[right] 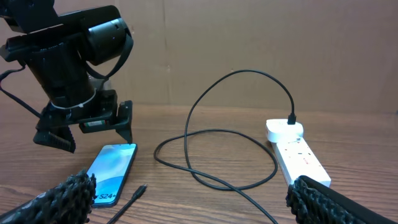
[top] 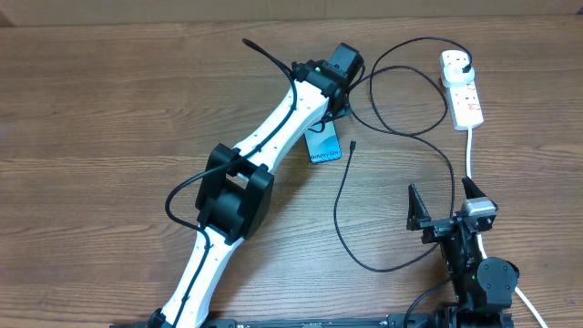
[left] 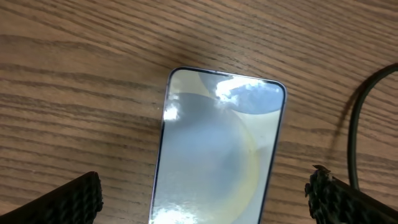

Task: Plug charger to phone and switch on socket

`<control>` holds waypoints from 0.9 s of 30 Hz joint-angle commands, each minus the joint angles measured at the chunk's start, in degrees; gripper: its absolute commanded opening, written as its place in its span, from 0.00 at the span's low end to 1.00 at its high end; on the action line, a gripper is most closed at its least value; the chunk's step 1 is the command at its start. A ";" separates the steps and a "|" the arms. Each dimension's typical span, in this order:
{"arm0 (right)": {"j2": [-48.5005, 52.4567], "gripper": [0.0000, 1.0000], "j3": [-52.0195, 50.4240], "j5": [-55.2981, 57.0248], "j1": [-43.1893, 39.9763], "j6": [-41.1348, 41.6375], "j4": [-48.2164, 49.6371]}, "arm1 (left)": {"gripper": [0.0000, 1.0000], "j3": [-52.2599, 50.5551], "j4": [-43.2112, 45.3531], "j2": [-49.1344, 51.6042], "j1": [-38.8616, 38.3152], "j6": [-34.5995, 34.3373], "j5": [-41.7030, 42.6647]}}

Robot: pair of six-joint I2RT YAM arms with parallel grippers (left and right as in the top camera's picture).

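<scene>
The phone lies flat on the wooden table, its cyan screen up; it also shows in the left wrist view and the right wrist view. My left gripper hovers open just above the phone's far end, one finger on each side, not touching it. The charger cable loops across the table; its connector tip lies loose just right of the phone. Its plug sits in the white socket. My right gripper is open and empty at the front right.
The socket's thick white cord runs toward the right arm's base. The black cable passes close to the right of the left gripper. A cardboard wall stands behind the table.
</scene>
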 commanded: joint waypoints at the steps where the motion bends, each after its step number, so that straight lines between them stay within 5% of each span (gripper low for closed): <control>1: -0.68 1.00 -0.57 -0.26 0.26 0.13 0.22 | 1.00 1.27 0.13 1.29 -0.55 -1.42 -1.53; 27: -0.68 1.00 -0.57 -0.26 0.26 0.13 0.22 | 1.00 1.16 1.66 5.60 -1.29 -0.11 1.66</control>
